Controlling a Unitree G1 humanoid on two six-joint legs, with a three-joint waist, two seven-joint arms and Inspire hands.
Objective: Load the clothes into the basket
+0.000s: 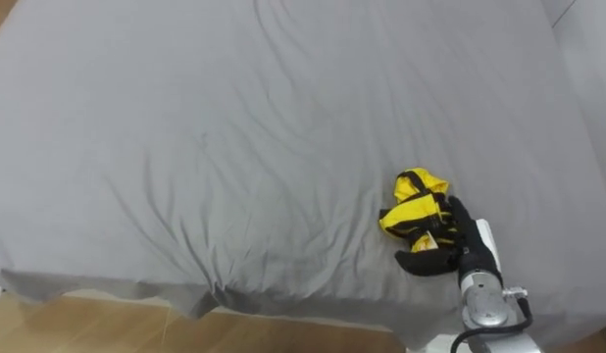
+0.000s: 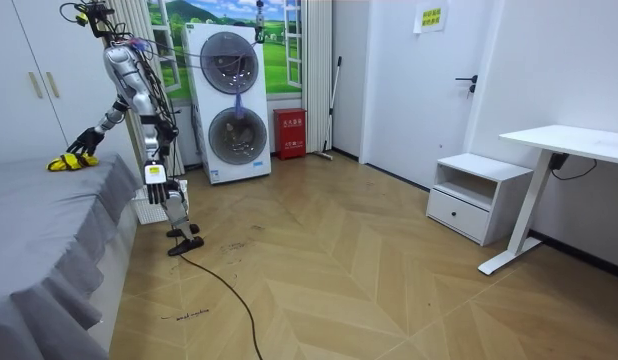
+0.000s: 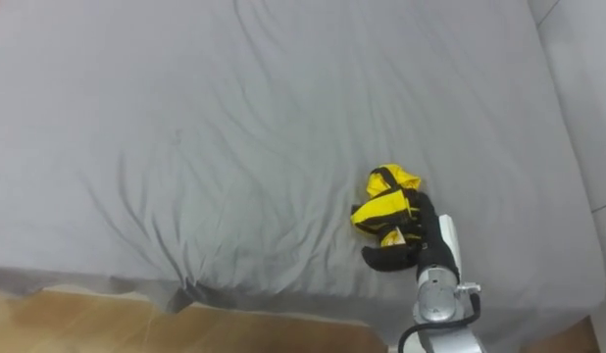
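Observation:
A crumpled yellow and black garment lies on the grey bed near its front right edge. My right hand comes in from the lower right. Its dark fingers are open at the garment's near side and the thumb lies below it on the sheet. In the room view I stand at the bed's edge with that arm stretched onto the garment. My left hand hangs low at my side. A white basket-like container stands on the floor by my feet, against the bed.
The sheet is wrinkled and drapes over the front edge, with wood floor below. Behind me stand stacked washing machines. A white cabinet and a desk are far off on the room view's right.

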